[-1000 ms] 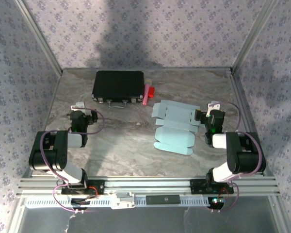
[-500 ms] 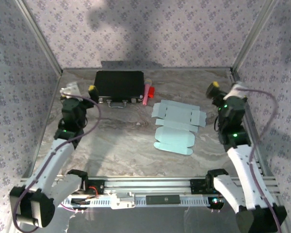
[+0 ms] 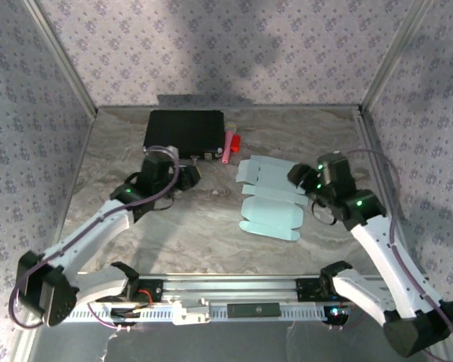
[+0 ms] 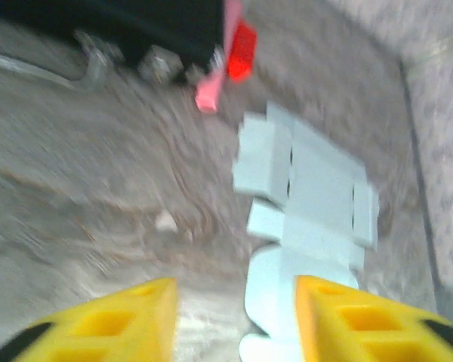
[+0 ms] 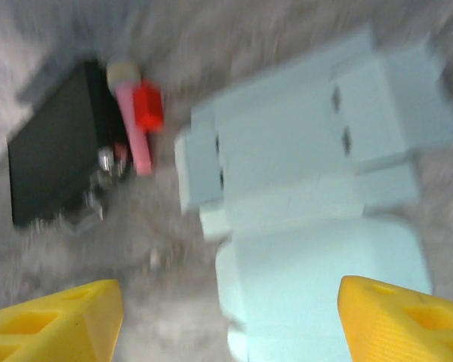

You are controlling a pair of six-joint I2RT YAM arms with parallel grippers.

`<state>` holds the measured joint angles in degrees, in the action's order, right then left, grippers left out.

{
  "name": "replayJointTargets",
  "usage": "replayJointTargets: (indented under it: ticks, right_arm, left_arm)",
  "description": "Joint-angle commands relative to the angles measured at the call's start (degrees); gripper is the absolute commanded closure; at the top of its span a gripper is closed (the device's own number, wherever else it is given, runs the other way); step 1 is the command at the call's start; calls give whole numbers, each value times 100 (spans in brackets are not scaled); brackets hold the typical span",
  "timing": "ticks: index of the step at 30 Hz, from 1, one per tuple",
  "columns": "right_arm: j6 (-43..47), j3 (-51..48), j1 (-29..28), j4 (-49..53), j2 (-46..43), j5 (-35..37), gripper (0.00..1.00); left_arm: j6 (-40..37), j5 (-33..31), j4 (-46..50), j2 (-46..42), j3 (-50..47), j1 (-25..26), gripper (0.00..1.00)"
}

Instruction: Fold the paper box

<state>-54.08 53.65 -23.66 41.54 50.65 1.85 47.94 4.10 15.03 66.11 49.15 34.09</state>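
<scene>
The paper box (image 3: 270,197) is pale blue, the table (image 3: 204,226) grey-marbled, the case (image 3: 183,131) black, the walls (image 3: 287,53) lilac floral.

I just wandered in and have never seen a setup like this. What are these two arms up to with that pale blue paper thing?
Two robot arms are set to fold the paper box, which lies flat and unfolded on the table. The left gripper is off to its left and the right gripper is over its right edge. Both are open and hold nothing. No flap is folded yet. A black case and a pink microphone lie at the back.
</scene>
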Motion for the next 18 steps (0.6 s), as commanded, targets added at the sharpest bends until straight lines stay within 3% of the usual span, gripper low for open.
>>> replayJointTargets:
  ticks: [1,5,9,14,18]
  right_arm:
    - [-1776,-921,-808,80,-342,8,27]
    - [-3046,-1690,-1854,-229,-540,483,29]
    - [-4149,-2444,-2529,-1091,-617,584,29]
    - [-5160,-3248,-2989,-1951,-634,790,32]
    - [-5368,-3547,-3008,-2474,-654,1069,38]
  left_arm:
    - [155,161,-301,536,249,478,64]
    - [166,228,-737,1561,548,967,72]
    - [196,380,-1031,2510,926,1250,78]
    - [268,497,-1361,3239,1156,1491,82]
    - [310,558,-1553,3601,1229,1648,84]
